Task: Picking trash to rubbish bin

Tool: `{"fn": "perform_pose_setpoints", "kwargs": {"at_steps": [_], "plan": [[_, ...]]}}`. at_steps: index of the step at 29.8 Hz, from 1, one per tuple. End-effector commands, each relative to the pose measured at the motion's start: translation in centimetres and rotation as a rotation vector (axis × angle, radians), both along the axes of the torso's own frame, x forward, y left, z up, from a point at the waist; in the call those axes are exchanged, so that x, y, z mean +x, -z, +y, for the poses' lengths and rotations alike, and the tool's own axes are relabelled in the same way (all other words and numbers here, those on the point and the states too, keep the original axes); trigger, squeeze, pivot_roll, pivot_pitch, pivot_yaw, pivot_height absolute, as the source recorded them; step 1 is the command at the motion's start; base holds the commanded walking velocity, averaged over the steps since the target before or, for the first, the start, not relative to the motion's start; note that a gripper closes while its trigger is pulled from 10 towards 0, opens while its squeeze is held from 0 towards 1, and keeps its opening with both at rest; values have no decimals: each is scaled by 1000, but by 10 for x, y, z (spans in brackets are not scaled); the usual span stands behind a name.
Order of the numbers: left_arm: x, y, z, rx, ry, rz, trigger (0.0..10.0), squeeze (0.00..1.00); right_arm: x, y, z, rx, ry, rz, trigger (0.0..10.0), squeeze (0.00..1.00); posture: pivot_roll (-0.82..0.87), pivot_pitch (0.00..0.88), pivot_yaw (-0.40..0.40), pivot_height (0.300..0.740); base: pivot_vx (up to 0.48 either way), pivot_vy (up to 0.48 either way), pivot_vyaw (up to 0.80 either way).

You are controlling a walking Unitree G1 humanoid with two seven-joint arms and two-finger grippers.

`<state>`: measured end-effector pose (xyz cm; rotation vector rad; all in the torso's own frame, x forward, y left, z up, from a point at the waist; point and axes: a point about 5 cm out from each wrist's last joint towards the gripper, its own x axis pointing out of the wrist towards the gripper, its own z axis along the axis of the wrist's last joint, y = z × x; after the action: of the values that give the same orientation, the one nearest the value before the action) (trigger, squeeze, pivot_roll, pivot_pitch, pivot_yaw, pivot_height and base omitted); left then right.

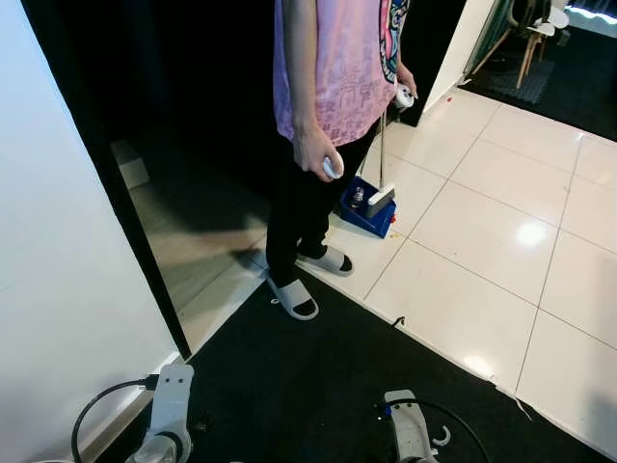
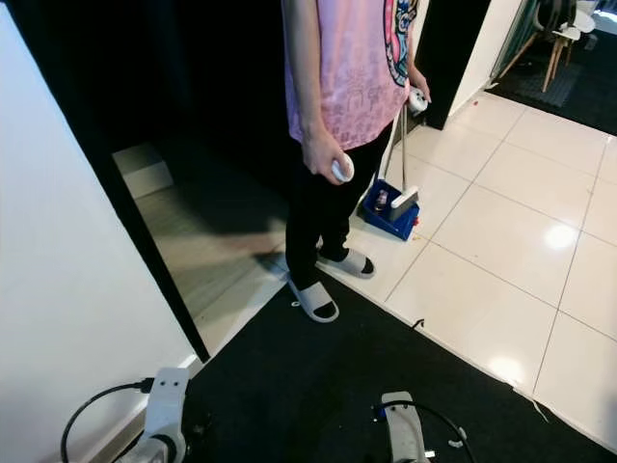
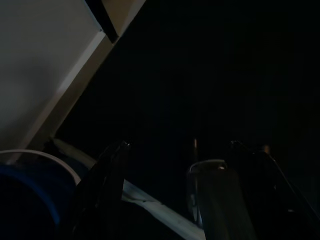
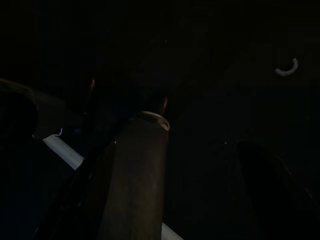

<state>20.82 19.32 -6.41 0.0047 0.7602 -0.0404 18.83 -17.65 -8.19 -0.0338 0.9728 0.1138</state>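
Collision risk: a person (image 1: pixel 328 116) stands just beside the blue dustpan (image 1: pixel 370 207); were the dustpan approached, legs or sandals (image 1: pixel 293 297) could be struck.
Snag risk: a cable (image 1: pixel 96 410) is looped beside the left arm (image 1: pixel 170 405) and could be caught.
Trash: a small can-like item is seen inside the dustpan, on white tiles (image 1: pixel 501 241); its identity cannot be confirmed.
Bin: which object serves as the bin cannot be told.
Left gripper (image 3: pixel 170 195): fingers held apart, nothing between them.
Right gripper (image 4: pixel 190 190): very dark; fingers look spread and empty.
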Motion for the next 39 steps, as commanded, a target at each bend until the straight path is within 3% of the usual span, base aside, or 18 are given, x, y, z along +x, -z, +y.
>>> {"fn": "perform_pose_setpoints", "kwargs": {"at_steps": [1,39], "plan": [[-5,4,-1,7,11,26,10000,0,-10,5,-4,6,26,31,10000,0,81,120,-27,740,0,0,-800],[-4,3,-3,0,15,15,10000,0,-10,4,-8,-11,36,28,10000,0,81,109,-30,740,0,0,-800]]}}
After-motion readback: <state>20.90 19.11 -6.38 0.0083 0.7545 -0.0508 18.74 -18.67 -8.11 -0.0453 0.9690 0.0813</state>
